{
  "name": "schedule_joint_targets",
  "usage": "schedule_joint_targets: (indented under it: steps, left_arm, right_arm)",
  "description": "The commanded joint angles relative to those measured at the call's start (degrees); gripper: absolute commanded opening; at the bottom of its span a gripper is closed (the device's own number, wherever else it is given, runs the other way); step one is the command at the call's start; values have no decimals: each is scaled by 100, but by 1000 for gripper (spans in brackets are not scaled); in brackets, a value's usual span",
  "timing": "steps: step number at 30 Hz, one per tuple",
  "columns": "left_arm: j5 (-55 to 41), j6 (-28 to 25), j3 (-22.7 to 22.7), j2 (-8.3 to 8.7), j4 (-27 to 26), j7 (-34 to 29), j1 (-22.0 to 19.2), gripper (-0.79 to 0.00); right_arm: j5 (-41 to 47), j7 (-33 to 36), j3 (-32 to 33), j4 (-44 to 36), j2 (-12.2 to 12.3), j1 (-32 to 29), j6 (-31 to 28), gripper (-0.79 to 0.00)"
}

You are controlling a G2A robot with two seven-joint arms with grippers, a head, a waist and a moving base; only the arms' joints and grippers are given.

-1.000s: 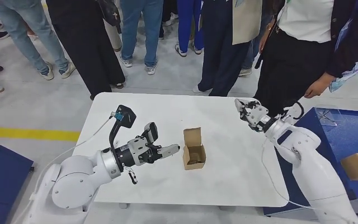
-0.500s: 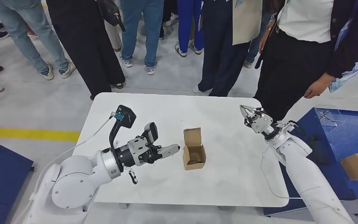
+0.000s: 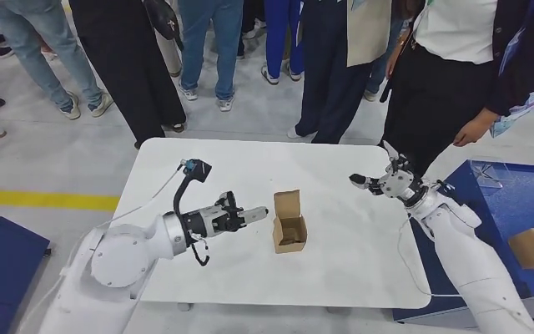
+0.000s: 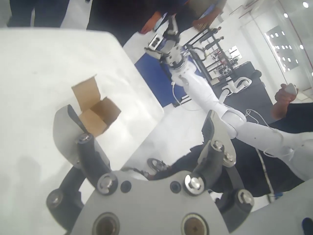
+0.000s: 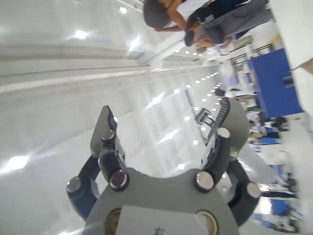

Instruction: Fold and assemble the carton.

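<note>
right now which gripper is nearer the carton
Left. The left gripper is high above and to one side of the carton, apart from it; the right gripper is well off on its other side.

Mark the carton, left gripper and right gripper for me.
carton (image 3: 289, 232): top view, on the open box body, not the raised flap.
left gripper (image 4: 141, 115): left wrist view, midway between its fingertips, jaws open.
right gripper (image 5: 167, 104): right wrist view, midway between its fingertips, jaws open.
</note>
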Motion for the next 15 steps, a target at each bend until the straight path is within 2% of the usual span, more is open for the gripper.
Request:
schedule_joint_targets:
  steps: [1,4,8,13,15]
  left_arm:
    - [662,427,402,-52,450,-217,-379,0]
    - [1029,974,975,-146,1086,-437,-942,0]
    - [1640,1211,1771,-292,1721,-525,-1481,0]
    - [1998,1294,2344,-458,2407,-479,-1884,0]
    - [2027,1305,2476,-513,2632,-479,-1980,0]
  right_arm:
    - [-1442,82,105,-177,104,-15,-373,0]
    - [-2518,62,147,-504,204,-103,-463,0]
    - [-3714,-113,23,-921,264,-194,-569,0]
    - [-4509,-107,-417,-1118,222,-109,-447,0]
    - [-4567,-219,-551,-1120,182,-59,-423,0]
